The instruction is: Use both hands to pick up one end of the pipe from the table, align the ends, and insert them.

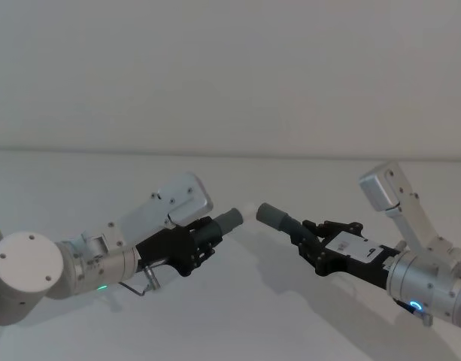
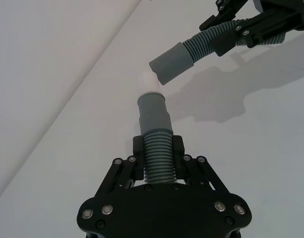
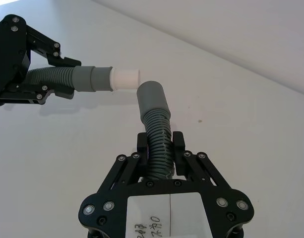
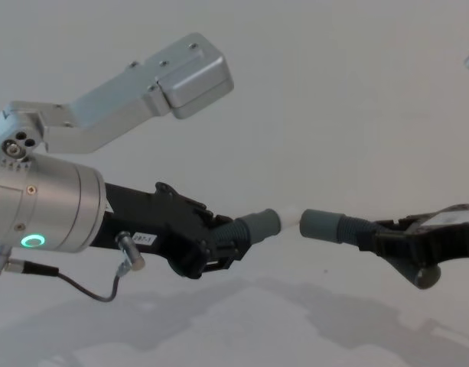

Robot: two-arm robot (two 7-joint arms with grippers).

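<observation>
Head view: plain white table (image 1: pixel 230 301) runs back to a pale wall. My left gripper (image 1: pixel 201 242) comes in from the left side and my right gripper (image 1: pixel 309 239) from the right, both raised above the surface and aimed at each other. Each pinches one hose piece by its ribbed body — the left hose piece (image 1: pixel 219 226) ends in a grey cuff with a white tip (image 1: pixel 247 214), the right hose piece (image 1: pixel 279 218) in a wider grey cuff. The two ends sit close together, facing, with a small gap; not inserted.

Left wrist view: my left fingers (image 2: pixel 137 153) are pressed onto the ribbed section of the left hose piece (image 2: pixel 156 158). Its grey cuff (image 2: pixel 152 113) stands straight out ahead, the white tip (image 2: pixel 151 83) at its far end. The wide cuff (image 2: pixel 171 63) of the other piece hangs just beyond that tip, slightly off-line and angled across it.

Right wrist view: my right fingers (image 3: pixel 178 148) clamp the ribs of the right hose piece (image 3: pixel 159 148), which bends a little toward its wide cuff (image 3: pixel 152 101). The white tip (image 3: pixel 126 78) almost touches the cuff's rim, meeting it at an angle rather than end-on.

Chest view: both pieces are held roughly level above the table (image 4: pixel 242 329); white tip (image 4: pixel 290 219) and wide cuff (image 4: pixel 320 224) sit just beside each other — whether touching, I cannot tell.
</observation>
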